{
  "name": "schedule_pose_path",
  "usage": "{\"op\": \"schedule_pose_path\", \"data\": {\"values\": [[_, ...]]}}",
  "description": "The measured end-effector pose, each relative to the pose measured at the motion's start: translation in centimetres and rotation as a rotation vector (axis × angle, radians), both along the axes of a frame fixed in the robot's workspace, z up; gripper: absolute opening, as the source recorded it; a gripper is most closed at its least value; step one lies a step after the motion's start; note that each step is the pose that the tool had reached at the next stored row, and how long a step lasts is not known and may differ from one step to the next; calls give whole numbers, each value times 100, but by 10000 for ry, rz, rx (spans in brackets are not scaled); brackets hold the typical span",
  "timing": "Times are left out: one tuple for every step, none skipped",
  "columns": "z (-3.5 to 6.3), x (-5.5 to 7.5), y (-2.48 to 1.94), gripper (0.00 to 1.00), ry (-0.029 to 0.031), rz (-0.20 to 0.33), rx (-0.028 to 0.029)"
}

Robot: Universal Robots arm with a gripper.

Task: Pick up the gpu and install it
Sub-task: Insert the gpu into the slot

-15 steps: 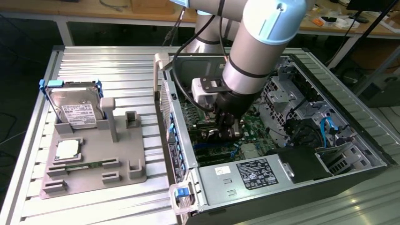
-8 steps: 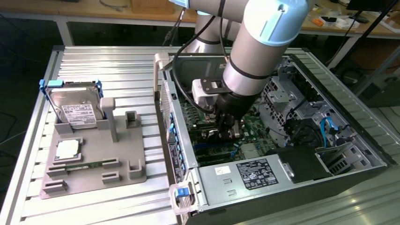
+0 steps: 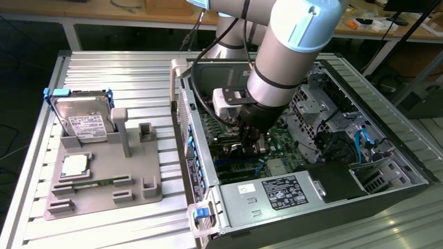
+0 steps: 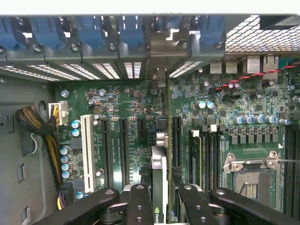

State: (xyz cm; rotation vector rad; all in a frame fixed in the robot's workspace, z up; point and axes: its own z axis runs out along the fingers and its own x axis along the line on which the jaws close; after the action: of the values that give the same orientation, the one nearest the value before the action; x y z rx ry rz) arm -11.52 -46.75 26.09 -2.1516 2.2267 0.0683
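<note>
Exterior view: the arm (image 3: 291, 57) is hanging over the open PC case (image 3: 181, 114), which is lying on its side toward the exterior view's right edge of the slatted table (image 3: 118, 67). The gripper (image 3: 249, 142) is sitting low inside the case, over the motherboard (image 3: 280, 137), between the power supply (image 3: 277, 194) at the near end and the drive cage (image 3: 318, 104) on the exterior view's right. The grey fixture tray (image 3: 111, 166) carrying the hard drive (image 3: 86, 122) is sitting well apart, near the table's exterior-view-left edge. Wrist view: the black fingers (image 4: 140, 206) are clamping the gpu (image 4: 158, 164) edge-on, one per face. The card is standing upright over the board and running toward the rear panel with its blue latches (image 4: 131, 28). It's lining up beside a black expansion slot (image 4: 177, 140); can't tell whether the edge connector is touching anything. Handling, my read: it's a light, stiff board but fragile, with components on the faces, so pinching the flat faces near the top edge is looking right. The smooth faces may be prone to slipping under insertion force. Room is looking tight. The memory modules (image 4: 199, 150) are sitting near one flank, the white slot (image 4: 86, 145) and capacitors (image 4: 75, 124) further off on the other, and the card's far end is needing to clear the rear panel opening.
</note>
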Motion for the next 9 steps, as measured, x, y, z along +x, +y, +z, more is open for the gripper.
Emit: {"op": "schedule_pose_path", "data": {"values": [[0, 0, 0, 27, 0, 0, 0], [-1, 0, 0, 27, 0, 0, 1], [-3, 0, 0, 27, 0, 0, 1], [-4, 1, 2, 27, 0, 1, 2], [-5, 1, 4, 27, -2, 1, 2], [-5, 0, 7, 27, 0, 0, -1], [-5, 0, 11, 27, 1, 0, -3], [-5, 0, 16, 27, 1, 0, -7], [-6, 0, 22, 27, 1, -1, -11]]}}
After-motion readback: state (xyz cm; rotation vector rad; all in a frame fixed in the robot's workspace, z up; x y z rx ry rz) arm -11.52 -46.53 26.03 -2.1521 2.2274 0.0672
